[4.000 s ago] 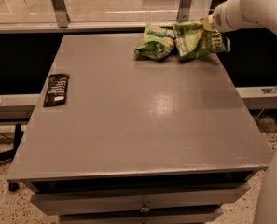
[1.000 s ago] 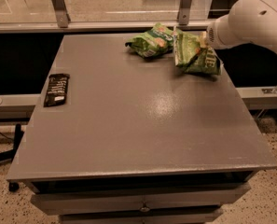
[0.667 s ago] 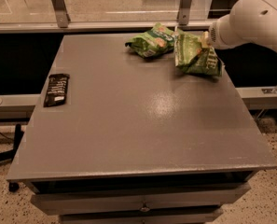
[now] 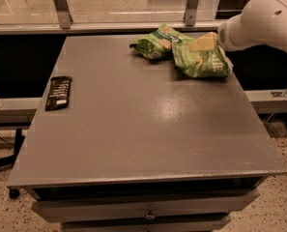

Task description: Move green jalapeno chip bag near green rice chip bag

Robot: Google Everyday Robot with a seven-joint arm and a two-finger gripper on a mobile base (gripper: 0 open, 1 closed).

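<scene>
The green jalapeno chip bag (image 4: 201,60) lies on the far right part of the grey table (image 4: 148,124), its white lettering facing up. The smaller, puffy green rice chip bag (image 4: 155,42) lies just to its left, and the two bags touch or nearly touch. My gripper (image 4: 204,41), at the end of the white arm (image 4: 264,18) that reaches in from the right, sits at the top edge of the jalapeno bag.
A black flat packet (image 4: 59,92) lies near the table's left edge. A metal rail with posts (image 4: 61,6) runs behind the table. A drawer front (image 4: 148,211) shows under the table's near edge.
The jalapeno bag has come down from a tilted, held-up pose to lie flatter on the table beside the rice chip bag. The arm has lowered slightly with it.
</scene>
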